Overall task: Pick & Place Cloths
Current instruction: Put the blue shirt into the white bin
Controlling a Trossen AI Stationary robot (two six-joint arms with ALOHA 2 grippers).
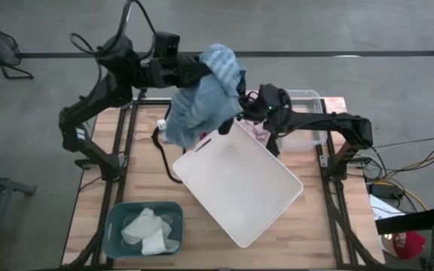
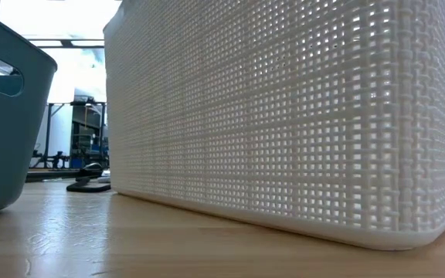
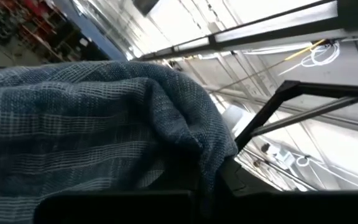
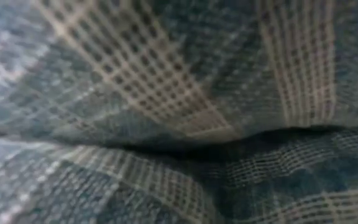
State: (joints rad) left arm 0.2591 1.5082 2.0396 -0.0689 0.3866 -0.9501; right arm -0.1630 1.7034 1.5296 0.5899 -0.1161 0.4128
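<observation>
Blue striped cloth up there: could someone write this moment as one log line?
large blue striped cloth: lifted above table's far edge | left gripper: under it | right gripper: beside it | white mesh basket: empty

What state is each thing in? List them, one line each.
blue striped cloth: lifted, draped over the left arm's end, hanging above the table's far side.
white basket: upright, nothing seen inside.
teal bin: holds white cloths.
clear tub: at far right corner, contents partly hidden.
left gripper: hidden under cloth.
right gripper: against the cloth.
</observation>
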